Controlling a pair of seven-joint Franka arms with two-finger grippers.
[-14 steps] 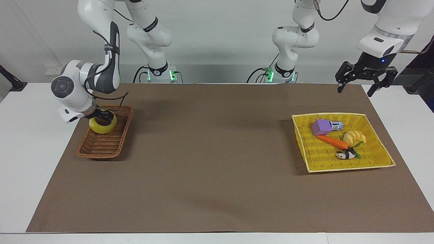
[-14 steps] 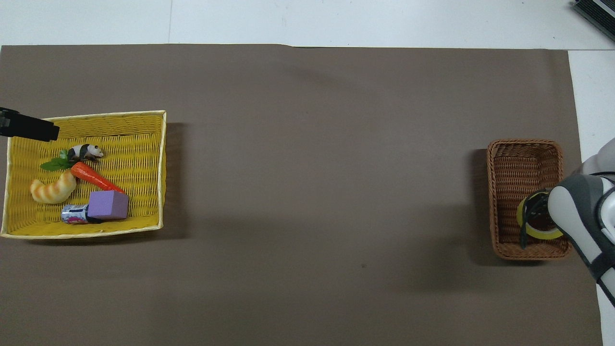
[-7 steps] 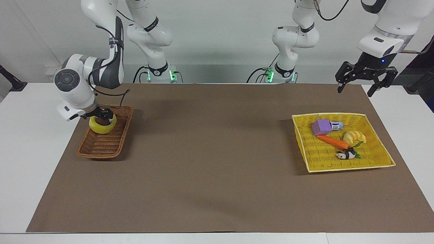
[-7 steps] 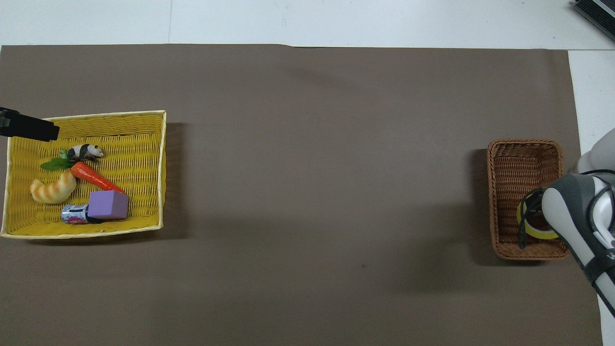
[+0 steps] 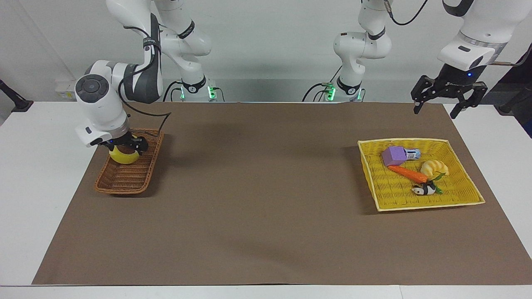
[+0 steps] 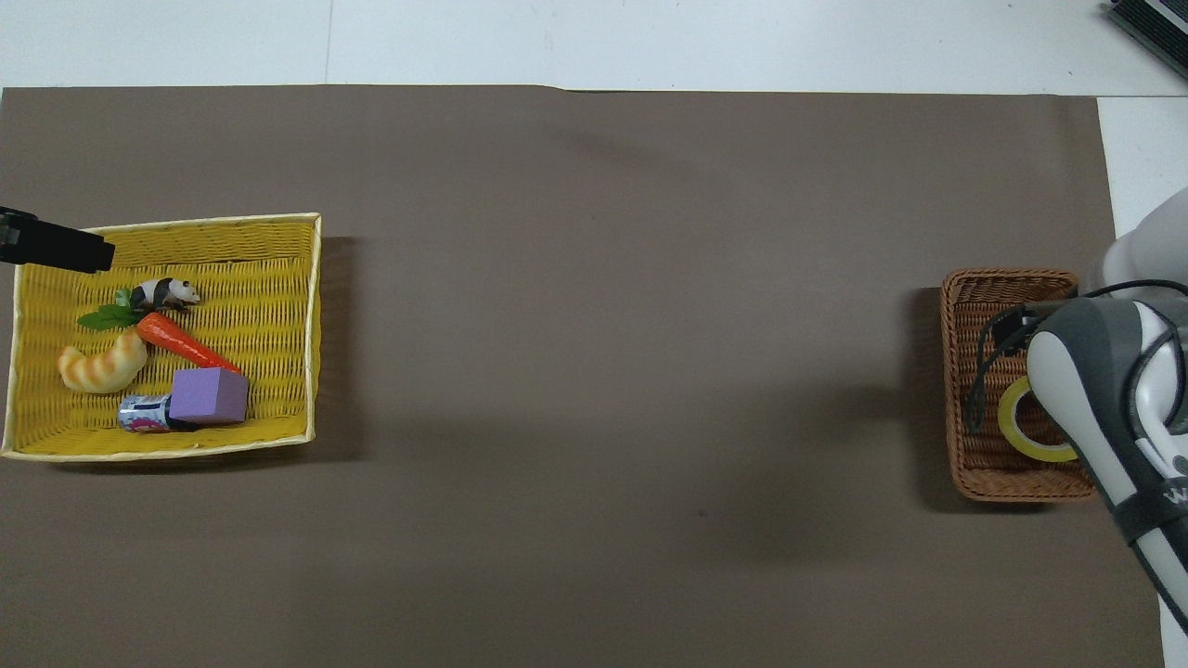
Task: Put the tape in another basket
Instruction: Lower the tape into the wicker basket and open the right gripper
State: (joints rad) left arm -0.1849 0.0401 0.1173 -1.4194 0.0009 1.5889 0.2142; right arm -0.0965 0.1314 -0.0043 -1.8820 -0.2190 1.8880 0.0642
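Left gripper: the left gripper [image 5: 434,113] hangs high over the edge of the brown-covered worktop [image 5: 266,216] at its own arm's end. Its fingers are spread wide with nothing between them, and this arm waits.
Right gripper: the right gripper [image 5: 124,146] is over the brown basket, open and rising clear of the roll. It has let go of the roll.
Tape: the wide yellow roll of tape with a pale core [image 5: 122,158] is inside the brown basket, in the half nearer to the robots, below and to one side of the right gripper.
Brown basket: the narrow rectangular brown woven wicker basket [image 5: 120,190] stands at the right arm's end of the worktop.
Yellow basket: the wide flat bright-yellow woven basket [image 5: 428,205] stands at the left arm's end, well apart. It holds a purple block [image 5: 394,155], an orange toy carrot [image 5: 407,173] and a croissant-like toy [image 5: 434,168].
Step in hand: probably the withdrawal after the set-down, since the roll already lies in the brown basket.
Next move: likely a further lift clear of the wicker rim so the roll is not dragged out.
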